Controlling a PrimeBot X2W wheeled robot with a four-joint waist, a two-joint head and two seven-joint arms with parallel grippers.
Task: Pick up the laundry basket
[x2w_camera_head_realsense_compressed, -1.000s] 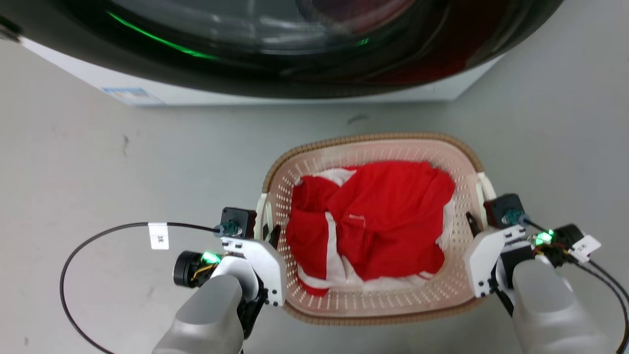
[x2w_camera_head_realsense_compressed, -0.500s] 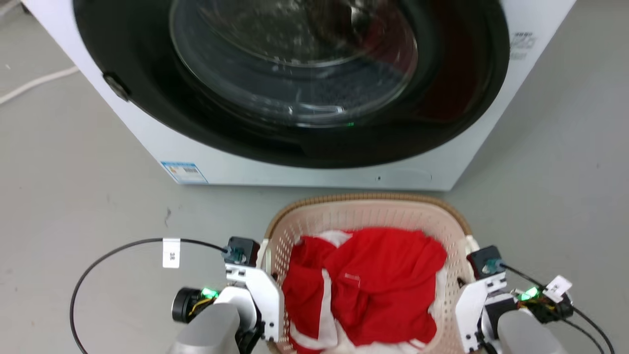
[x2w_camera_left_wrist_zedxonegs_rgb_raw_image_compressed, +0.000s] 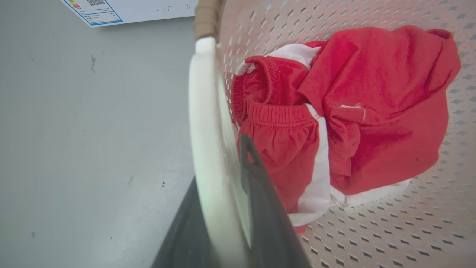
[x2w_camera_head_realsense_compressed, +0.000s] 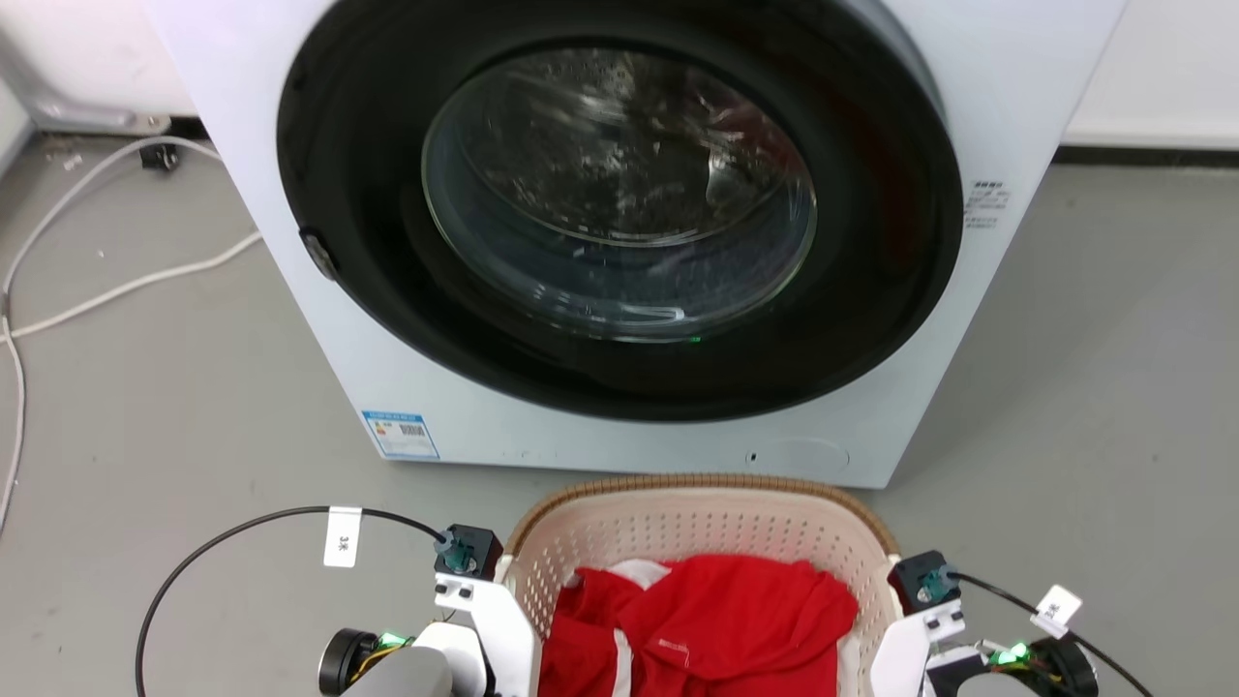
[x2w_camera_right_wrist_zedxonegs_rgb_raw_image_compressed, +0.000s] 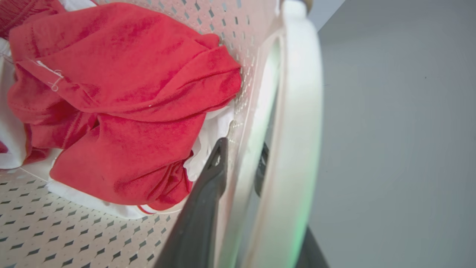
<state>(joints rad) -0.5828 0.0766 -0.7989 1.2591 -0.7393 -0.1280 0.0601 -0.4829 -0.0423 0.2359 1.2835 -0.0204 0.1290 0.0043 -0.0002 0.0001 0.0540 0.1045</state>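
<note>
the laundry basket [x2w_camera_head_realsense_compressed: 697, 528] lies at the bottom centre of the head view, just in front of the washing machine [x2w_camera_head_realsense_compressed: 1007, 87]. my left gripper [x2w_camera_left_wrist_zedxonegs_rgb_raw_image_compressed: 223, 163] is clamped across its white loop handle [x2w_camera_left_wrist_zedxonegs_rgb_raw_image_compressed: 202, 93]; my right gripper [x2w_camera_right_wrist_zedxonegs_rgb_raw_image_compressed: 241, 149] pinches the other handle [x2w_camera_right_wrist_zedxonegs_rgb_raw_image_compressed: 301, 111]. i judge the grasp made and the lift in hand. next, both arms must rise evenly, so the crumpled red and white clothes [x2w_camera_head_realsense_compressed: 707, 629] inside don't tip out.

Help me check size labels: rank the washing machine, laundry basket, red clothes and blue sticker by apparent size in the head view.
1. washing machine
2. laundry basket, cropped below
3. red clothes
4. blue sticker
</note>
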